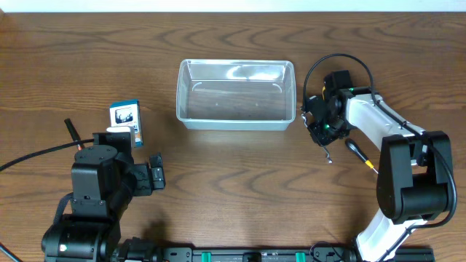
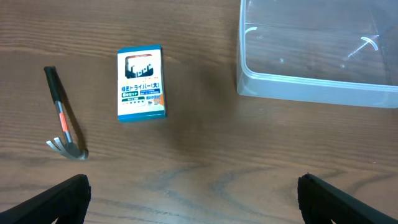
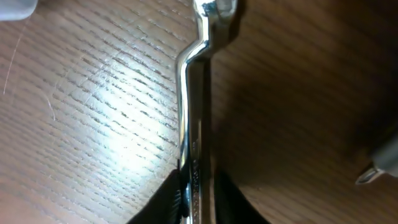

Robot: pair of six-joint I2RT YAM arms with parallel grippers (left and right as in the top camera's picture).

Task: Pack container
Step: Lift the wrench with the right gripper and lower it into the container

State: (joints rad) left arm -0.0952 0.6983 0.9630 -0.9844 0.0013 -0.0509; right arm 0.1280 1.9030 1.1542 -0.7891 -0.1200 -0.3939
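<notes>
**Container [image 1: 237, 122] at far centre of surface [image 1: 240, 189]; right pincer [image 3: 194, 205] closing on spanner [image 3: 193, 112]**

Wood-grain surface carries everything; clear rectangular container w/ rounded corners and a rim sits at far middle, long side toward the robot; left wrist view catches its near-left corner at top right. Right arm [image 1: 378, 124] reaches in from the right, its wrist just beside container's right end; overhead shows no contact btwn them. Right pincer is closing on the chrome shank of an offset spanner, fingers on both sides, not yet clamped, ring end pointing away from the cam; can't tell whether spanner touches the surface. Left arm [image 1: 95, 182] sits front-left; left pincer [image 2: 193, 186] is spread wide, fingers far apart over bare wood. Blue-and-white box [image 2: 142, 83] lies flat, left of container and well apart from it; small hand rake [image 2: 62, 115] w/ black handle lies near box's left side, head toward the robot. Screwdriver [image 1: 357, 151] lies near the right pincer; what looks like its tip shows at right edge of right wrist view.
</notes>
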